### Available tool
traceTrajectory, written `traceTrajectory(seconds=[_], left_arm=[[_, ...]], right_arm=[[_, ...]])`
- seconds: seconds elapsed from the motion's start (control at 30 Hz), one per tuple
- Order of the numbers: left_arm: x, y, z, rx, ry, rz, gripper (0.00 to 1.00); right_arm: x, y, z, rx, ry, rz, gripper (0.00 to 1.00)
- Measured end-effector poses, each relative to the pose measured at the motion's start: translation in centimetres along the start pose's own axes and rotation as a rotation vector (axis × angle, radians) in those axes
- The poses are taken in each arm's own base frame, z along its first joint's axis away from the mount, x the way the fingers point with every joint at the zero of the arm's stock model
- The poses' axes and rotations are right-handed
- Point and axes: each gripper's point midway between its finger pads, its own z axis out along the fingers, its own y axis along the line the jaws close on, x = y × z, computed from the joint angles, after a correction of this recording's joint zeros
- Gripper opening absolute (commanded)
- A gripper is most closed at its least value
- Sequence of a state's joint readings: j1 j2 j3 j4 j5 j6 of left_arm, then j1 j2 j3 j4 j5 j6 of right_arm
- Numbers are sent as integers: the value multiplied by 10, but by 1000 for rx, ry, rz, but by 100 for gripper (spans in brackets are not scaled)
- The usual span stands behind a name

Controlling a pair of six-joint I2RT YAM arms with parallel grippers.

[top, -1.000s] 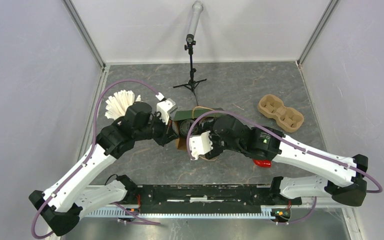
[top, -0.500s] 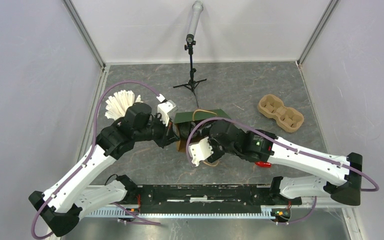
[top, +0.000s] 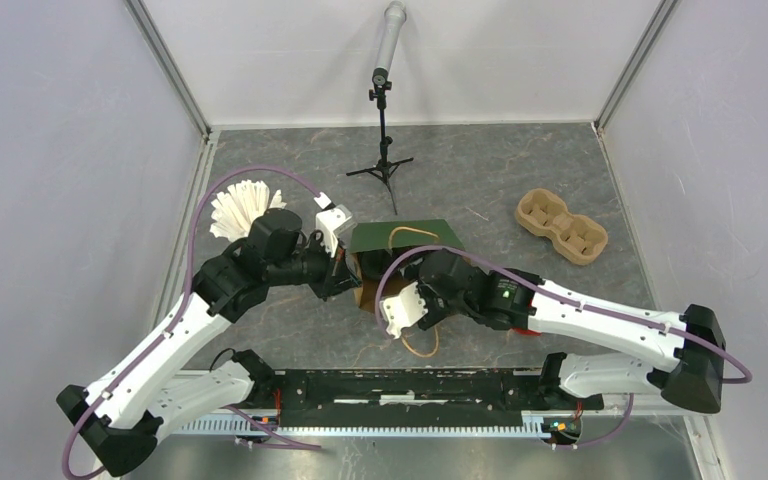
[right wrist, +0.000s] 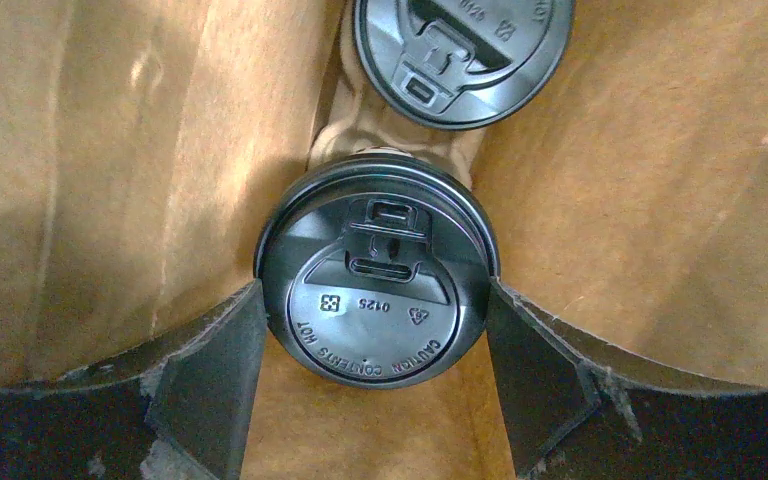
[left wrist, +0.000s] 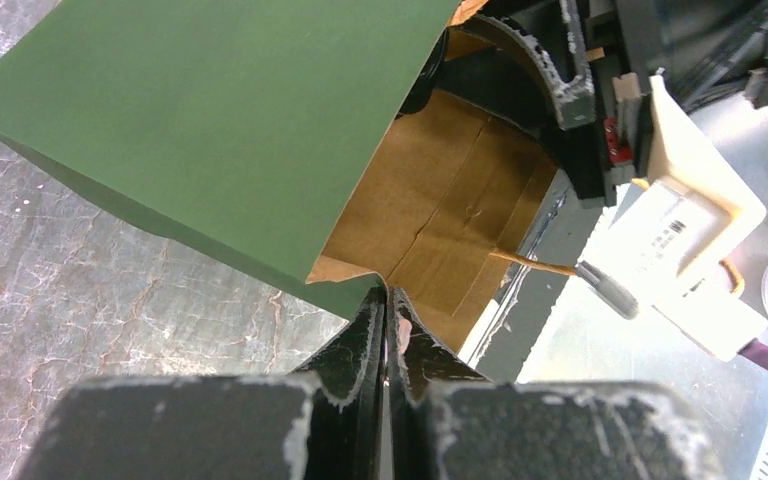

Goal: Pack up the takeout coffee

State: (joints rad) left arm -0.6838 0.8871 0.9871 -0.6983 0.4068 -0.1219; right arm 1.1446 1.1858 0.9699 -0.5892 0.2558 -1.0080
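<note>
Step in hand: placing the coffee (right wrist: 375, 268) in the bag (left wrist: 210, 120). Left gripper (left wrist: 388, 302): jaws pressed together on the paper edge at the bag's mouth, pinching it so the mouth stands open; brown lining shows past the tips. Right gripper (right wrist: 374, 325): reaches into the mouth, jaws spread wide astride the coffee's black lid, one finger touching the rim on each side. This reads as a hold on the cup from above. Coffee location: inside the bag, between the brown walls, lid facing the wrist camera; not visible in the top view. Second cup (right wrist: 460, 45), also black-lidded, sits just beyond it, deeper in. A tan moulded shape shows between the two; cannot tell what it is. Cannot tell whether the coffee's base rests on anything. Judgement: insertion nearly done, release not yet made. Next move calls for seating the cup upright and supported, then opening the jaws. The right gripper then draws straight back out without snagging the walls, while the left pinch holds the mouth.
</note>
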Motion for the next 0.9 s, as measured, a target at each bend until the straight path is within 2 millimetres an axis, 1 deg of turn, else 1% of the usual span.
traceTrajectory(seconds=[0.07, 0.17, 0.53, 0.9], left_arm=[[0, -1, 0, 6, -1, 1, 6], [0, -2, -1, 13, -5, 3, 6], [-1, -2, 1, 18, -13, 6, 5], [-3, -3, 1, 23, -32, 15, 4]], right_arm=[[6, 4, 3, 1, 8, -1, 58], [10, 6, 5, 6, 14, 3, 58], [11, -7, 8, 55, 5, 8, 58], [12, -3, 13, 39, 19, 5, 59]])
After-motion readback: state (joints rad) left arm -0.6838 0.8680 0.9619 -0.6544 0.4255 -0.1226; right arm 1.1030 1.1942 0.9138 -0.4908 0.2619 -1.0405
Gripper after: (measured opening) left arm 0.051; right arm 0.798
